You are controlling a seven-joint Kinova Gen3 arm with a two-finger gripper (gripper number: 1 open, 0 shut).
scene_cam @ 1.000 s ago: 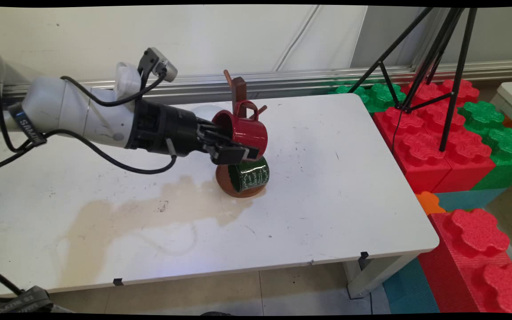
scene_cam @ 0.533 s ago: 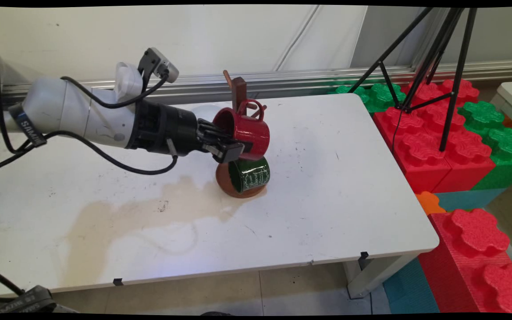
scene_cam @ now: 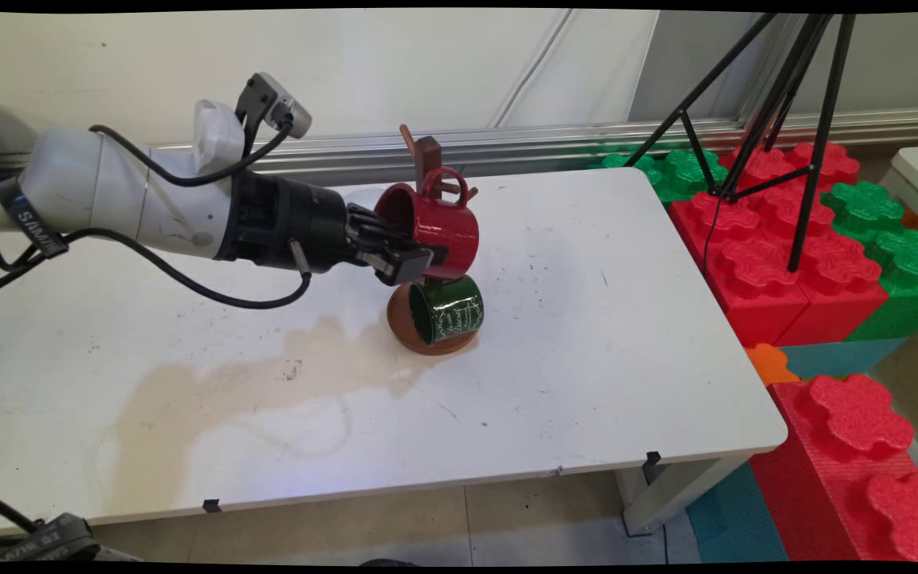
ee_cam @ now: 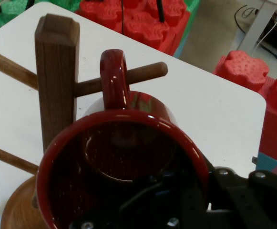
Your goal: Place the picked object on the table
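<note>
Main view shows the broad white table (scene_cam: 586,359), its top darkened by the arm's large brownish shadow on the near side below the arm; it bears everything the gripper works around. Off beyond the gripper's far end, past the table's edge, stand the big red and green foam building blocks (scene_cam: 817,255), with a black tripod (scene_cam: 794,119) planted among them, well apart from the hand.

Just ahead of the gripper rises the brown wooden mug tree (scene_cam: 427,159), a square post on a round base with pegs sticking out sideways. Directly under the gripper a dark green enamel mug with white lettering (scene_cam: 447,309) hangs low on that tree, its mouth turned toward the arm, so it seems to be carried by one of the lower pegs.

The black two-finger gripper (scene_cam: 415,259) reaches in slanting downward from the arm's side and is clamped on the rim of a glossy red mug (scene_cam: 431,227), one finger inside the mouth and one outside the wall. That grip keeps the mug on its side with the handle uppermost. In the hand view the red mug's handle (ee_cam: 113,76) stands right against a wooden peg (ee_cam: 128,78), next to the post; I'd judge the loop to be lined up with it, though I cannot tell whether the peg is already through.
</note>
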